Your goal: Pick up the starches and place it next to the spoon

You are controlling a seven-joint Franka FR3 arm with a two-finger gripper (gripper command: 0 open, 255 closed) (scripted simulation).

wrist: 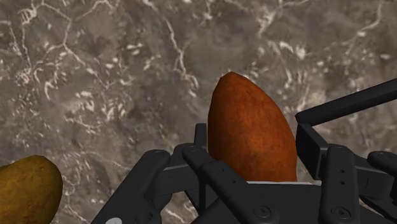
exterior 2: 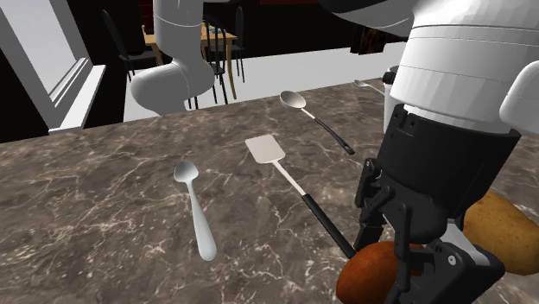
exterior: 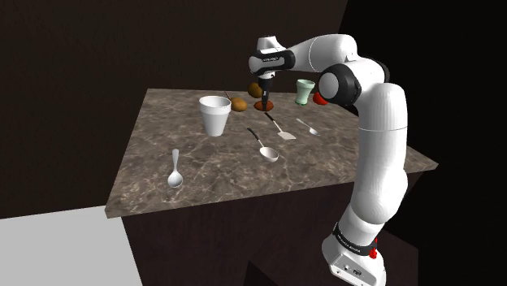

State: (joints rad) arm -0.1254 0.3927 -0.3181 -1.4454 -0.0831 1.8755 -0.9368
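**A:** Sweet potato (wrist: 251,121), reddish-brown, sits right between the black fingers of the gripper (wrist: 252,130). The fingers are drawn in narrow and press it from both sides.

**B:** The second exterior view agrees. The gripper (exterior 2: 389,250) hangs low over the counter (exterior 2: 104,216) with the sweet potato (exterior 2: 373,275) between its fingers. Whether it is clear of the surface, I can't tell.

**A:** From the shoulder view the gripper (exterior: 262,99) points straight down at the far side of the counter (exterior: 162,130), with the sweet potato (exterior: 262,106) under it as a small red-brown patch.

**B:** Just beside it is a yellow-brown potato (wrist: 28,188), apart from the fingers. It also shows at the second exterior view's right edge (exterior 2: 505,233) and to the left of the gripper in the shoulder view (exterior: 239,104).

**A:** Next out is a spatula (exterior 2: 264,149), its dark handle running back toward the gripper. The shoulder view has it lying flat (exterior: 284,130), near the sweet potato.

**B:** Beside the spatula lies a small spoon (exterior 2: 194,203), seen thin and pale in the shoulder view (exterior: 307,126). On the spatula's other side is a black-handled spoon (exterior 2: 298,102), also visible from the shoulder (exterior: 266,150).

**A:** A white cup (exterior: 215,114) stands upright beyond the potato. A big spoon (exterior: 175,172) lies well apart, near the counter's front edge.

**B:** A pale green cup (exterior: 305,91) stands by the arm's elbow, at the back.
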